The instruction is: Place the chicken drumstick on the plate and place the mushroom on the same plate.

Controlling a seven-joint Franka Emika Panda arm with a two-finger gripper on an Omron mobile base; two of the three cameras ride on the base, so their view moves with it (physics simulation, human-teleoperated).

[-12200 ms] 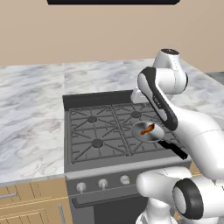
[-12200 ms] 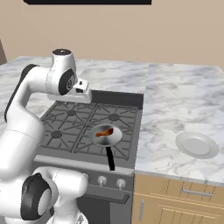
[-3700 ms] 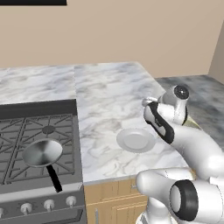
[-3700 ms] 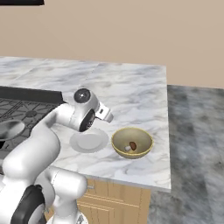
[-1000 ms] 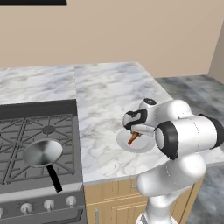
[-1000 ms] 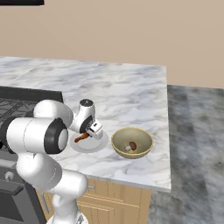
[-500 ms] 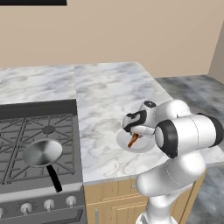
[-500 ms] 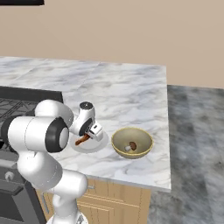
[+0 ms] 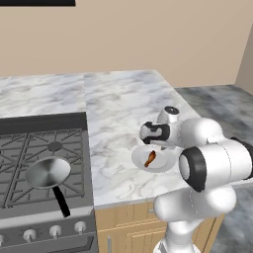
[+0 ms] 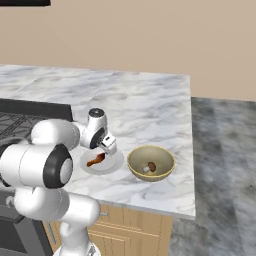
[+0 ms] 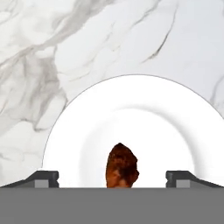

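I see a polished, grey-veined marble counter. The plate looks smooth, matt white ceramic; the drumstick rough and browned. The pan is shiny steel, the bowl smooth tan, the cabinet light wood.

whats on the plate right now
The drumstick lies on the plate, between the open gripper fingertips. Nothing else shows on the bare parts of the plate. Its far side is hidden behind the hand in both base views.
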